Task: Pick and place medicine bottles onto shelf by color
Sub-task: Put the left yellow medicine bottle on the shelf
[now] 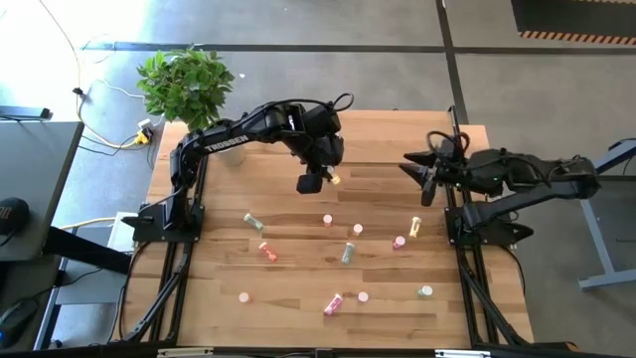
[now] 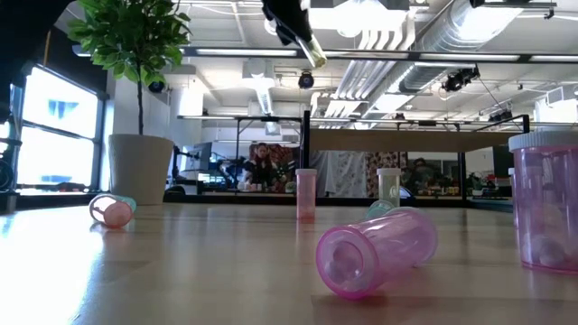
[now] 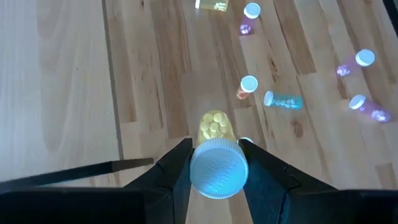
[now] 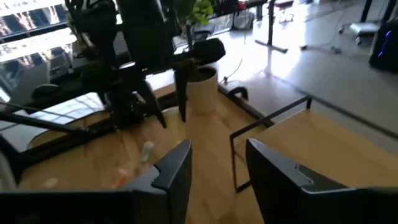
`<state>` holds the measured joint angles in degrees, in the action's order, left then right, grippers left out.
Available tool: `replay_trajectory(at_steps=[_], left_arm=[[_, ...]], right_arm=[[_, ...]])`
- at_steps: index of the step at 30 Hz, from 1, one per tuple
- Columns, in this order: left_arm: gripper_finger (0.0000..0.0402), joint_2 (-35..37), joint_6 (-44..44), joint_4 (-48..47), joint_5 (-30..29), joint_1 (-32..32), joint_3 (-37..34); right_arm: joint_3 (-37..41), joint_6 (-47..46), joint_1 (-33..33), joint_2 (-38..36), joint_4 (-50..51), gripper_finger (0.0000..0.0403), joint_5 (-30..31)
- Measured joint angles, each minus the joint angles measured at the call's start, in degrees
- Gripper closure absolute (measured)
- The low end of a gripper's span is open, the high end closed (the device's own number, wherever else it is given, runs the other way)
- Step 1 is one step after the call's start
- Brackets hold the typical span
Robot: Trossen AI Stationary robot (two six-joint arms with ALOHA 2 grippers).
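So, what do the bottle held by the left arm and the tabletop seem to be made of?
The yellow bottle looks like translucent tinted plastic, since pills show through its wall; its cap looks like opaque matte white plastic. The left gripper has its jaws closed on it. The tabletop looks like light wood in joined strips, with visible grain and a smooth, slightly shiny finish.

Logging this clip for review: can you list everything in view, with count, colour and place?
yellow bottle: one, white cap, held above the table by the left hand
loose bottles: about eleven, pink, orange, yellow, pale green, scattered on the table
table: one, striped light wood
shelf: one, light wood, at the table's far edge
potted plant: one, green, far left corner
left hand: shut on the yellow bottle, mid-table
right hand: open, empty, beside the shelf
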<state>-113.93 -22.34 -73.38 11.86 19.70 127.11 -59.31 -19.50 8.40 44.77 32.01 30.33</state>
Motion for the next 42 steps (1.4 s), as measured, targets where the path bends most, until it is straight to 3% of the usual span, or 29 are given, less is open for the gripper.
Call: replay_trajectory(at_steps=[9, 19, 33, 42], left_arm=[[0.0291, 0.0, -7.6, 0.0, 0.0, -1.2, 0.0], [0.0291, 0.0, -12.8, 0.1, -0.3, -4.3, 0.0], [0.0291, 0.0, -11.9, 1.7, -0.7, -5.6, 0.0], [0.0291, 0.0, -11.7, 1.8, -0.7, -5.6, 0.0]], right_arm=[[-0.2, -2.4, -8.5, 6.3, -0.5, 0.026, -16.9], [-0.3, 7.6, -13.6, 15.9, -11.8, 0.026, -30.6], [-0.3, 9.3, -18.4, 27.2, -20.3, 0.026, -47.5], [-0.3, 9.1, -19.4, 31.0, -22.5, 0.026, -51.8]])
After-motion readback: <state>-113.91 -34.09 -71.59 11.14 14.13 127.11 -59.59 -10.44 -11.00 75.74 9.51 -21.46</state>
